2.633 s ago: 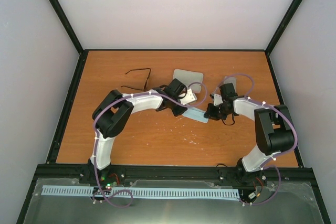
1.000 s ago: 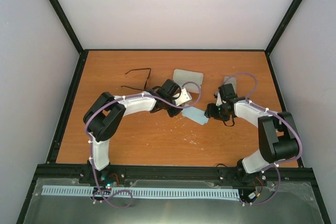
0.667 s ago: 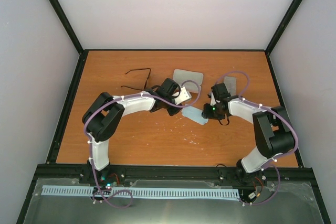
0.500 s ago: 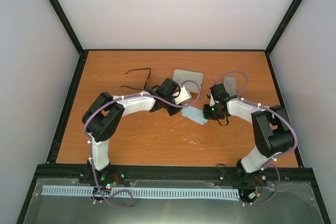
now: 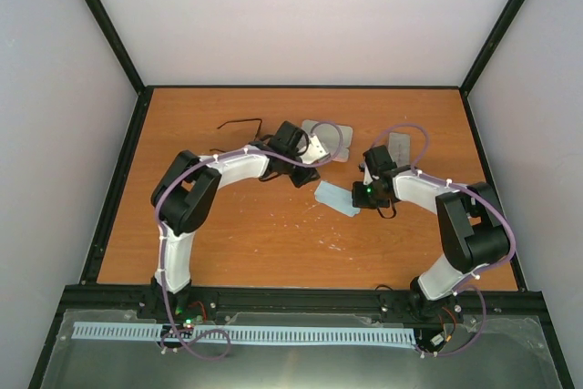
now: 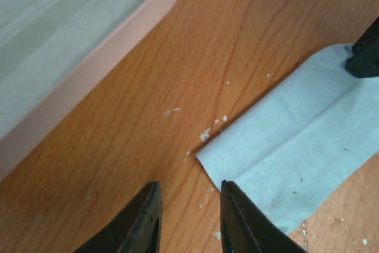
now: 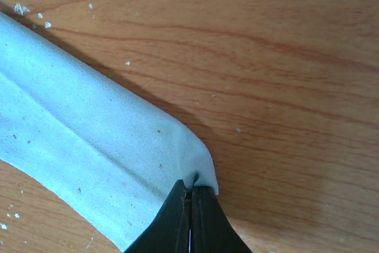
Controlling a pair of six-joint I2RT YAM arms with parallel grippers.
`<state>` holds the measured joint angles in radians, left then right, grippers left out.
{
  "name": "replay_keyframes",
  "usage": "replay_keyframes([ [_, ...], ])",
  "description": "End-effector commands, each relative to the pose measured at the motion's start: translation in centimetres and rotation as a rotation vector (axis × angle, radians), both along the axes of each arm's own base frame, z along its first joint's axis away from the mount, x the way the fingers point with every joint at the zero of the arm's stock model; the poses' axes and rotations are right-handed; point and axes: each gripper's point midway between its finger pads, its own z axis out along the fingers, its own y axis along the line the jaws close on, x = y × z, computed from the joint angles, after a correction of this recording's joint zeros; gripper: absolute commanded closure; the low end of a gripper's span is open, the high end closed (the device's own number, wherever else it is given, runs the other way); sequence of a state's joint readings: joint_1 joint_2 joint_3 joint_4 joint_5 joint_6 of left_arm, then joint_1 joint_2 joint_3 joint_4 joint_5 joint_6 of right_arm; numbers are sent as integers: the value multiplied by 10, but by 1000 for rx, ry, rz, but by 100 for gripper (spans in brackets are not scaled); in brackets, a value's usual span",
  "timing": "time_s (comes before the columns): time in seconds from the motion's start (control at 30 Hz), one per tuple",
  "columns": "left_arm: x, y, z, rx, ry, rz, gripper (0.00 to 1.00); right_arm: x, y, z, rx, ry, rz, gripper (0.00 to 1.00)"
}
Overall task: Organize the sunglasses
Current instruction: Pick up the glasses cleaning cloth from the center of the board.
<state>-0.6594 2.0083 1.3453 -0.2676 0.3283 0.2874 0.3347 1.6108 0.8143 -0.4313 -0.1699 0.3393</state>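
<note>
Right gripper (image 7: pixel 192 198) now pinched shut on the cloth (image 7: pixel 89 140) corner. Left gripper (image 6: pixel 186 220) has backed off the cloth, fingers slightly apart, empty. Sunglasses (image 5: pixel 241 121) lie beyond the cloth, not yet cased.

Wooden table (image 5: pixel 228 243) — carrying dark sunglasses (image 5: pixel 239 122), open pink case (image 5: pixel 330 127), grey case (image 5: pixel 399 145), blue cloth (image 5: pixel 335 198)

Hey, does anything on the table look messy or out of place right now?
Yes: white crumbs speckle the table beside the blue cloth, which lies folded, one corner pinched in the right claw. Nothing looks broken.
</note>
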Motion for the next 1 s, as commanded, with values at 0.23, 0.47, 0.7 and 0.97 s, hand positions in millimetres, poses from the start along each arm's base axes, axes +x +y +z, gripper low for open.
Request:
replay_keyframes([
  [0.23,-16,-26,-18,-51,132,-193,69,-2,-5,-6,-45,23,1,97],
  [0.47,-15,-24,-32,-28,138,-182,70,-2,-4,-6,-39,25,5,97],
  [0.7,-12,-23,-36,-26,134,-164,70,-1,-3,-7,-35,23,8,97],
  [0.97,-3,-25,-28,-38,86,-140,70,-2,-4,-7,-39,26,7,97],
])
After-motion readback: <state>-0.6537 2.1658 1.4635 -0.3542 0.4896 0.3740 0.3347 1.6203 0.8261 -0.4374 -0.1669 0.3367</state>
